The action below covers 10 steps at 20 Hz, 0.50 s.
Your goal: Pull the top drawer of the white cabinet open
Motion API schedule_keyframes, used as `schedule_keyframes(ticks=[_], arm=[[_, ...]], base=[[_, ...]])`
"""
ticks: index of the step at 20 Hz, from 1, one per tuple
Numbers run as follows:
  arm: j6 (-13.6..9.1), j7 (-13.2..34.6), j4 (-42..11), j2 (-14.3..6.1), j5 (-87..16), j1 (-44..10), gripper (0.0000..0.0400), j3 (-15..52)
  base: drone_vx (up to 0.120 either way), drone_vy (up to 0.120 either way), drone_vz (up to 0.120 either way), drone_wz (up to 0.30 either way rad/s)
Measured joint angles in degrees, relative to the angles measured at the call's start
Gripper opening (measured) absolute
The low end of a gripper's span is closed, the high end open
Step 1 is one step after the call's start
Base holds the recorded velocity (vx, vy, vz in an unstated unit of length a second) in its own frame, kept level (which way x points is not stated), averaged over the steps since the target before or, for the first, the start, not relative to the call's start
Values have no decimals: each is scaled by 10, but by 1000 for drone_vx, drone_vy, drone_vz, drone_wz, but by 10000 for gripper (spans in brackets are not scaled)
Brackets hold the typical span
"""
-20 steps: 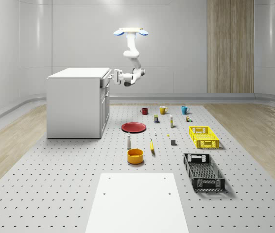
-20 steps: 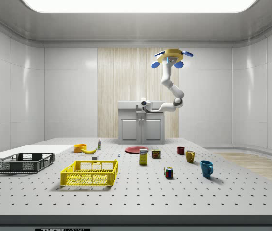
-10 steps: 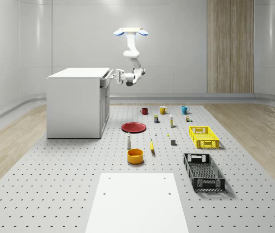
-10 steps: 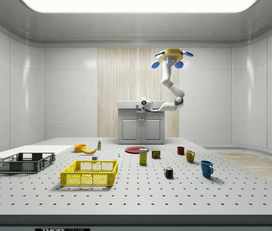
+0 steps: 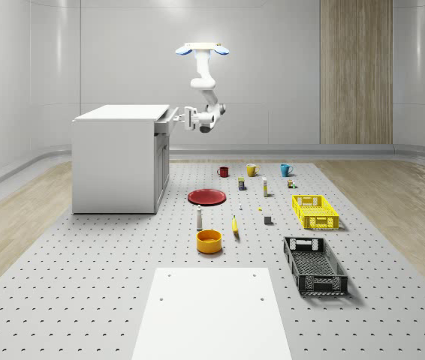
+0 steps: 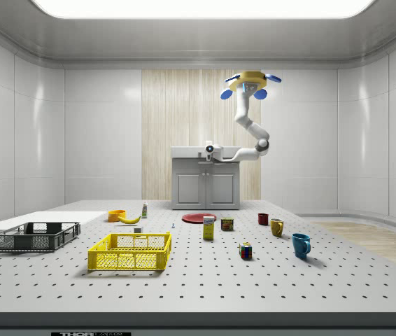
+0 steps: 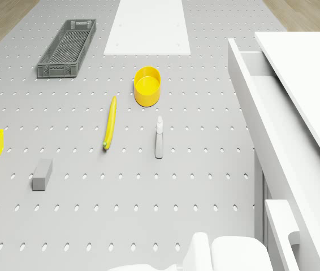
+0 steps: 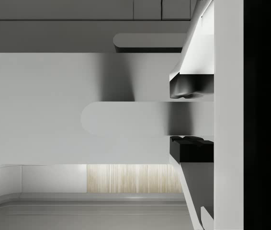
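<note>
The top drawer (image 5: 164, 122) of the white cabinet (image 5: 119, 159) is seen pulled partway out, front panel plain white w/ a rounded bar handle (image 8: 130, 118). The handle is apparently clamped between the jaws of the gripper (image 8: 191, 116), pads (image 8: 191, 146) on either side. The drone (image 5: 204, 49) is seen hovering above the counter (image 5: 85, 285), beside the cabinet front.

bright, even | ceiling panel (image 6: 198, 7) overhead | soft shadows | no blur
</note>
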Motion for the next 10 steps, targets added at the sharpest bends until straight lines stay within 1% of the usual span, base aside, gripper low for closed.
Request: schedule_keyframes(ticks=[9, 10], arm=[[-38, 11, 7, -15, -50, -7, 106, -53], [-40, 12, 8, -16, -54, -7, 136, -58]], base=[[0, 0, 0, 0], [0, 0, 0, 0]])
